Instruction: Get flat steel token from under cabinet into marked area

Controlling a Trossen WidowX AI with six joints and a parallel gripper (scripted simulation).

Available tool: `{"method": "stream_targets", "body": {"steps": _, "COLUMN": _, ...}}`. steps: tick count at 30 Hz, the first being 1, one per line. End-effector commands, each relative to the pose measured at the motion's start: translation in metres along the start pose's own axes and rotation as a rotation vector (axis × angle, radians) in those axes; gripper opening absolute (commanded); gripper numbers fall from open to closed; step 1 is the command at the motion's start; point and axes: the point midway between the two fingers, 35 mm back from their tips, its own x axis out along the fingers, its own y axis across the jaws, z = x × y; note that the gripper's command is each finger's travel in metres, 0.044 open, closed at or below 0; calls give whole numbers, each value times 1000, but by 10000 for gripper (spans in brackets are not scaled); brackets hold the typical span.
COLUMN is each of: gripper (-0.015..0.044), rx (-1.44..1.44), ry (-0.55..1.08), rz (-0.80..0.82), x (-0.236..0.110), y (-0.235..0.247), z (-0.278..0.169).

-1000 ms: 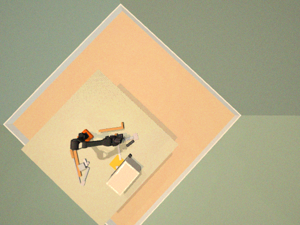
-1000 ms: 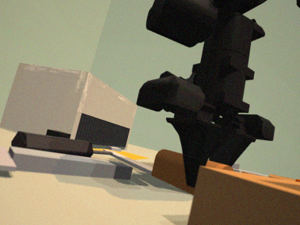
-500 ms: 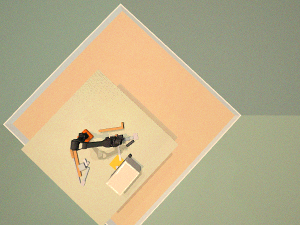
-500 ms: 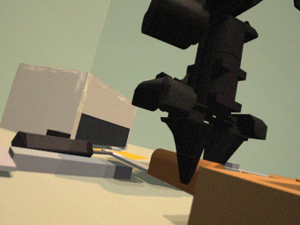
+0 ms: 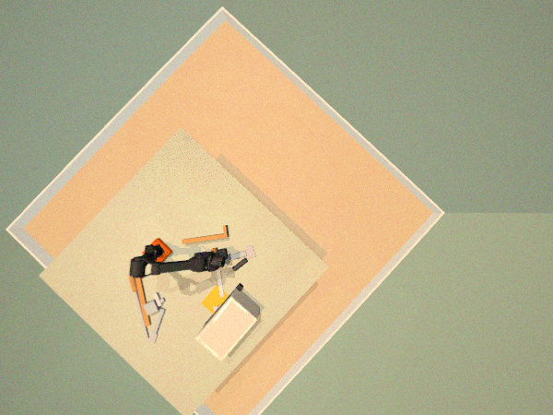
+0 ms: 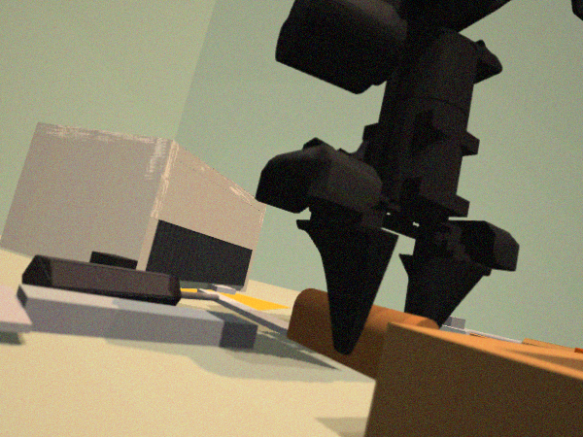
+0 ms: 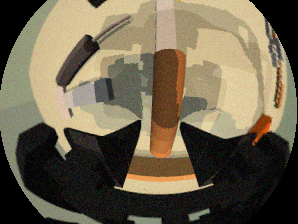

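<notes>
The pale cabinet point(image 5: 228, 325) point(image 6: 97, 189) stands on the table, its dark vented face point(image 6: 199, 257) toward the yellow marked area point(image 5: 212, 301) point(image 6: 255, 303). I cannot make out the steel token in any view. A tool with a brown handle point(image 6: 311, 322) point(image 7: 166, 92) point(image 5: 220, 285) and a pale shaft lies on the table and points at the marked area. My gripper point(image 5: 225, 258) point(image 6: 389, 335) point(image 7: 161, 124) is open, its fingers straddling the brown handle with gaps on both sides.
In the wrist view a black bar point(image 5: 240, 264) point(image 6: 97, 279) point(image 7: 76, 63) and a grey flat tool point(image 5: 241, 254) point(image 6: 121, 318) point(image 7: 89, 92) lie left of the gripper. An orange L-shaped piece point(image 5: 207, 238) point(image 6: 462, 384) lies behind it. More tools point(image 5: 148, 310) lie by the robot base.
</notes>
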Motion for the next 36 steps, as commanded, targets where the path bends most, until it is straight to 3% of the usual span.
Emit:
{"method": "stream_targets", "body": {"steps": 1, "gripper": 270, "rx": 0, "ry": -1, "rz": 0, "x": 1, "y": 0, "z": 0}}
{"method": "stream_targets", "body": {"steps": 7, "gripper": 270, "rx": 1, "ry": -1, "rz": 0, "x": 4, "y": -1, "z": 1}}
{"method": "stream_targets", "body": {"steps": 11, "gripper": 165, "rx": 1, "ry": -1, "rz": 5, "x": 2, "y": 1, "z": 1}}
{"method": "stream_targets", "body": {"steps": 20, "gripper": 105, "rx": 1, "ry": -1, "rz": 5, "x": 2, "y": 1, "z": 1}}
{"method": "stream_targets", "body": {"steps": 24, "gripper": 0, "rx": 1, "ry": -1, "rz": 5, "x": 2, "y": 1, "z": 1}}
{"method": "stream_targets", "body": {"steps": 36, "gripper": 0, "rx": -4, "ry": -3, "rz": 2, "x": 2, "y": 1, "z": 15}}
